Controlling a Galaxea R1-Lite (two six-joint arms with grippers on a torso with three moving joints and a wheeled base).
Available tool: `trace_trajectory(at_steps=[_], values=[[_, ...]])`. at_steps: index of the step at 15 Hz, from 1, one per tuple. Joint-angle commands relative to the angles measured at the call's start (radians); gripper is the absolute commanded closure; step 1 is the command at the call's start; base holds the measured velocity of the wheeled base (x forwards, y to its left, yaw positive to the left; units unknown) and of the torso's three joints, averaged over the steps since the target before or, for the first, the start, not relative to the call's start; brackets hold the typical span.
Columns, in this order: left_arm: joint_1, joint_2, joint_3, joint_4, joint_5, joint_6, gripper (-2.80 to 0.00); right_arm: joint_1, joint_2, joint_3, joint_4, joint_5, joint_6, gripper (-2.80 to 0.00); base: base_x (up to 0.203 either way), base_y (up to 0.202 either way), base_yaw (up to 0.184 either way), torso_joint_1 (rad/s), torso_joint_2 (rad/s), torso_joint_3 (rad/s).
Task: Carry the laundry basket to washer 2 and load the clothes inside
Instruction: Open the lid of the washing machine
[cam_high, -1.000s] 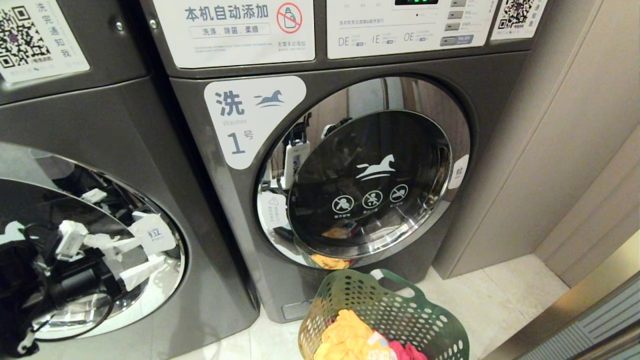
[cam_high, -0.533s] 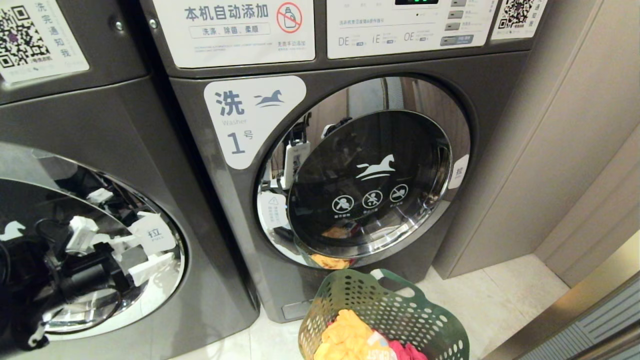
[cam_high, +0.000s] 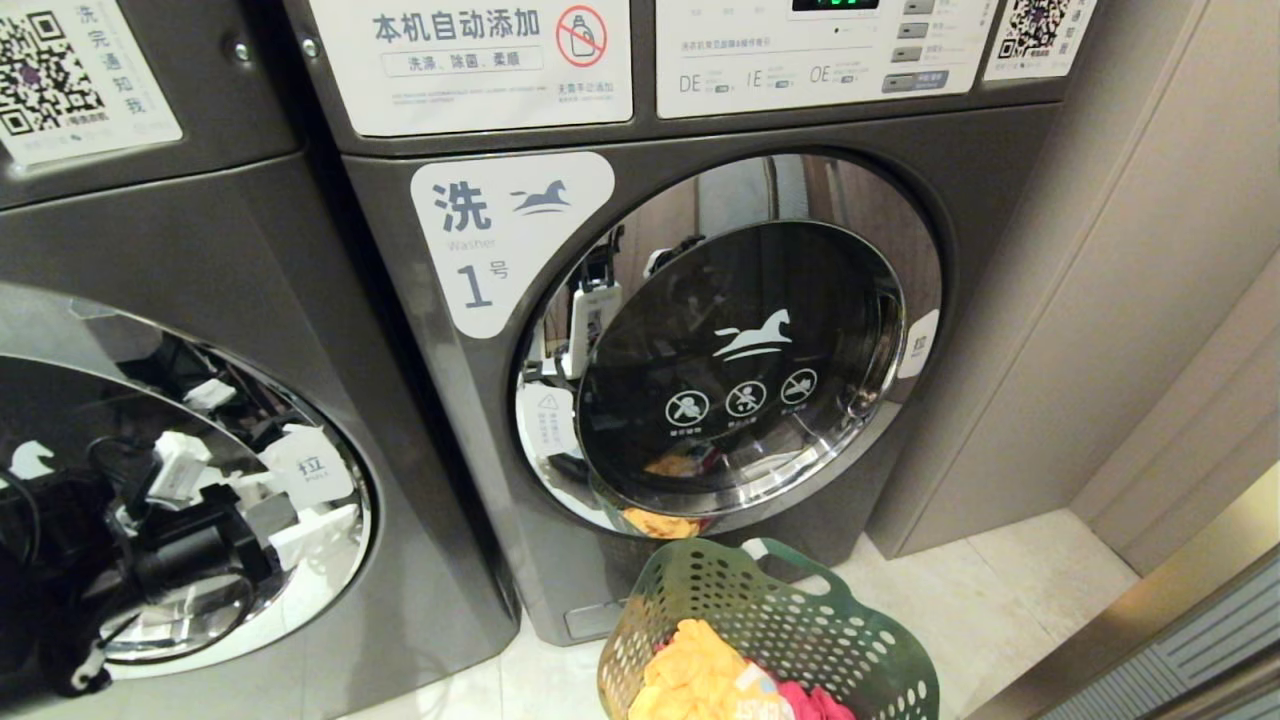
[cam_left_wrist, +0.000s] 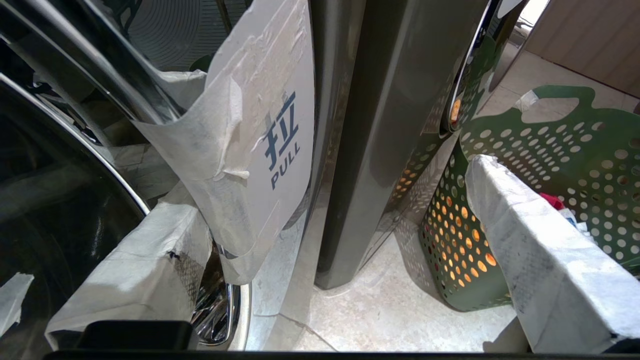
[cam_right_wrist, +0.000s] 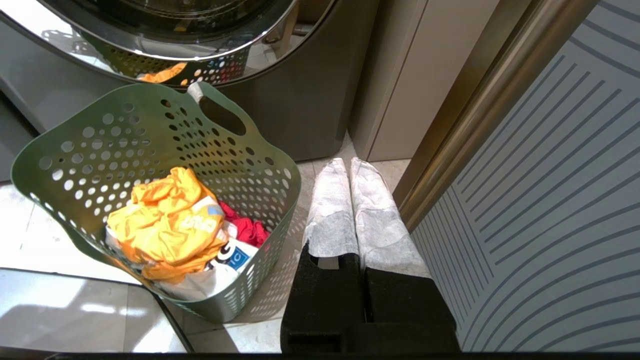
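Note:
The green laundry basket (cam_high: 850, 640) stands on the floor in front of the washer marked 1 (cam_high: 500, 240). In it lie the clothes: a yellow garment (cam_right_wrist: 165, 225), a white printed shirt (cam_right_wrist: 220, 270) and a red one (cam_right_wrist: 247, 227). Washer 2 (cam_high: 200, 250) is the grey machine at the left, its number out of view. My left gripper (cam_left_wrist: 337, 190) is open at the right edge of that washer's round door, one wrapped finger (cam_left_wrist: 140, 270) just under the white PULL tab (cam_left_wrist: 270, 145). My right gripper (cam_right_wrist: 350, 167) hangs shut and empty beside the basket.
A beige wall panel (cam_high: 1120, 300) closes off the right of washer 1. A bronze-edged sliding door with a striped panel (cam_right_wrist: 540, 200) runs close along my right gripper. Pale floor tiles (cam_left_wrist: 400, 310) lie between basket and washers.
My left arm has shifted a little to the right along washer 2's door, toward the PULL tab. Its jaws stay open. Basket, clothes and right gripper are unmoved.

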Motion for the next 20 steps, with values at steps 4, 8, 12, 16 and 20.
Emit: trace_trajectory(at_steps=[4, 8, 12, 16, 20], values=[[-0.019, -0.009, 0.005, -0.006, -0.016, -0.038, -2.80, 0.000, 0.002, 0.001, 0.001, 0.002, -0.001, 0.00, 0.000, 0.000, 0.000, 0.000, 0.00, 0.000], [-0.018, -0.022, 0.042, -0.006, -0.113, -0.040, -2.80, 0.000, 0.002, 0.000, 0.001, 0.000, -0.001, 0.00, 0.000, 0.000, 0.000, 0.000, 0.00, 0.000], [-0.009, -0.051, 0.128, -0.012, -0.204, -0.045, -2.80, 0.000, 0.002, 0.000, 0.001, 0.000, -0.001, 0.00, 0.000, 0.000, 0.000, 0.000, 0.00, 0.000], [0.009, -0.065, 0.170, -0.027, -0.240, -0.038, -2.80, 0.000, 0.002, 0.001, 0.001, 0.000, -0.001, 0.00, 0.000, 0.000, 0.000, 0.000, 0.00, 0.000], [0.116, -0.068, 0.205, -0.035, -0.241, -0.032, -2.80, 0.000, 0.002, 0.000, 0.001, 0.002, -0.001, 0.00, 0.000, 0.000, 0.000, 0.000, 0.00, 0.000]])
